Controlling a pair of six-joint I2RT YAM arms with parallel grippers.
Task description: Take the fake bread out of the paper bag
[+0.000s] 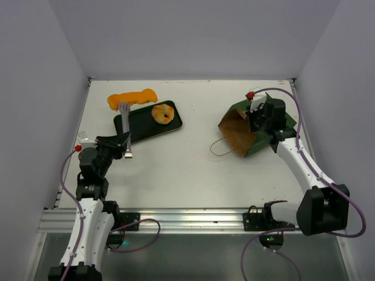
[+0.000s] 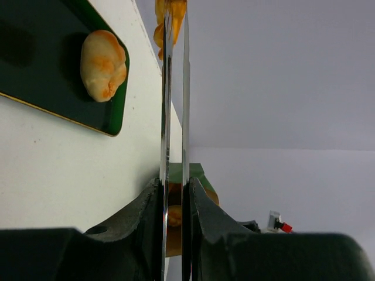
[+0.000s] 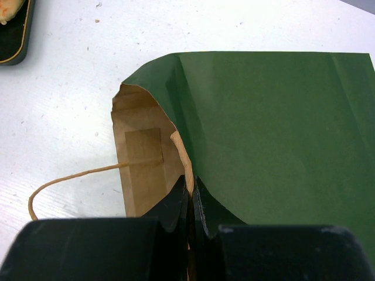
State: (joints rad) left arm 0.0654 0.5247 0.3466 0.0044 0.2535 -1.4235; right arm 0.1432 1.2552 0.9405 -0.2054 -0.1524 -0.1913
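Most of the top view is taken up by a white table (image 1: 187, 170). Right of centre on it the paper bag (image 1: 235, 132) lies on its side, dark green outside and brown inside, with its mouth open toward the lower left. The right gripper (image 1: 256, 120) is closed on the upper rim of that mouth, and in the right wrist view its fingers pinch the paper edge with no gap between them. A twine handle (image 1: 218, 149) trails onto the table in front of the opening.

A dark green tray (image 1: 143, 123) sits at the upper left, well apart from the bag. Two pieces of bread are already out. The long orange loaf (image 1: 132, 98) hangs over the tray's far edge, and the round roll (image 1: 163, 114) rests on the tray toward its right end. The left gripper (image 1: 120, 142) is clamped on a pair of metal tongs (image 1: 125, 132) whose tips reach the loaf. The loaf is not set down but still held up in the tongs.

By these signs the task looks partly done. The left wrist view shows a piece of bread inside the bag, so there is still bread left in it.

No brand, label or writing can be read on the bag, the tray or the bread.
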